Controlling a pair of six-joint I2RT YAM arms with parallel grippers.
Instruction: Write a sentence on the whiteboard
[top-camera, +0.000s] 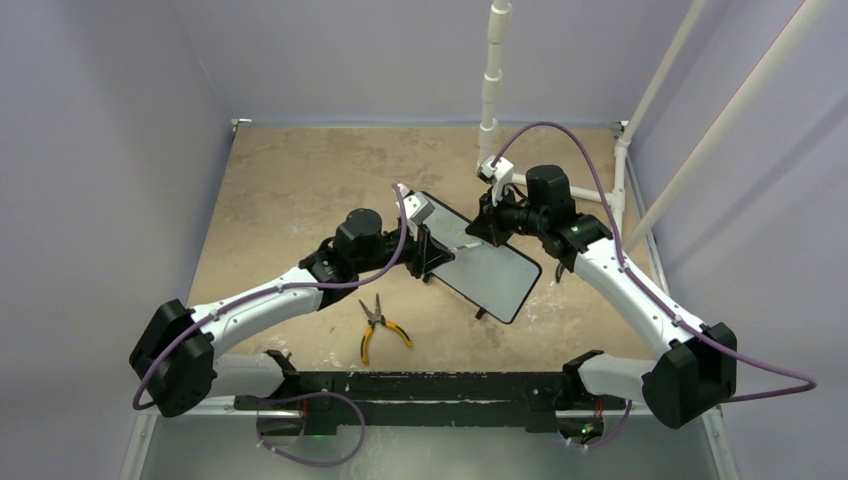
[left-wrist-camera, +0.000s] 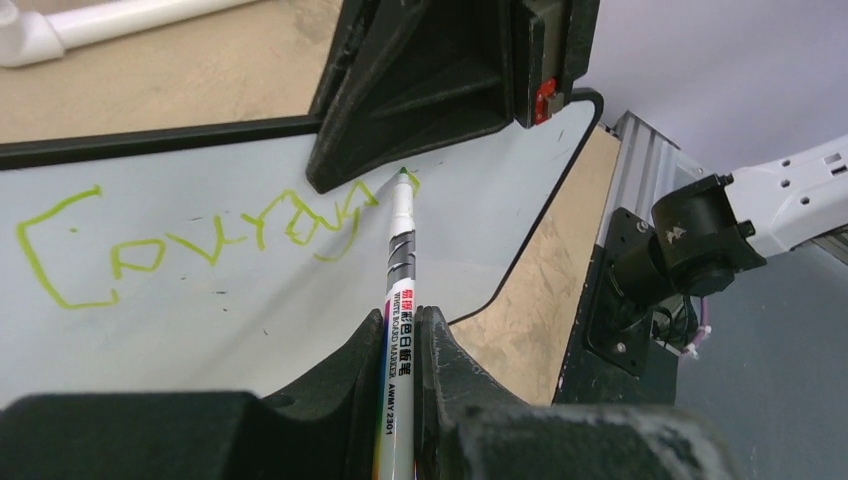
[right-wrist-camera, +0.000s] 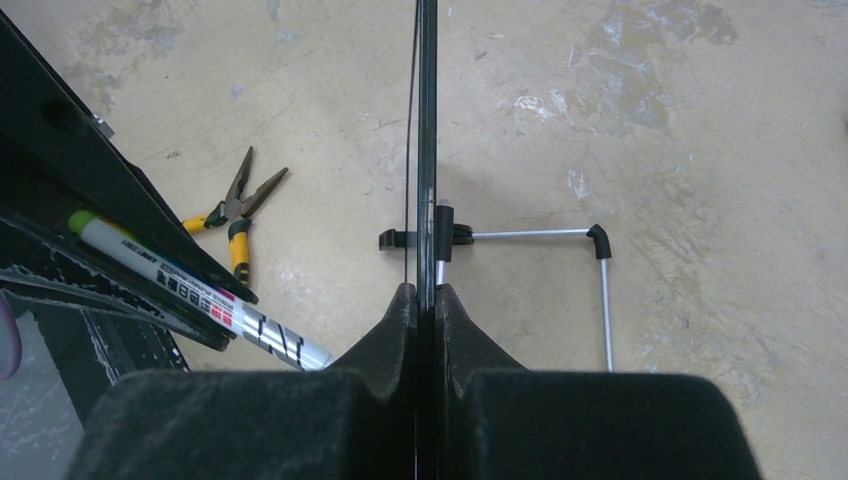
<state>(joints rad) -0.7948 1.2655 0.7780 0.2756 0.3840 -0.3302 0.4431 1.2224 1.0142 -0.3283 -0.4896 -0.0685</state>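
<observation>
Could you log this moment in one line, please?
left gripper: marker, tip at whiteboard; right gripper: clamps whiteboard edge; sentence: one green row

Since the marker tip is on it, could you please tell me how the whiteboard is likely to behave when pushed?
The whiteboard looks thin and rigid, so it should hardly flex. The right pincer clamps only one edge, so it may pivot where the marker tip pushes. Its smooth face probably lets the tip slide easily.
</observation>
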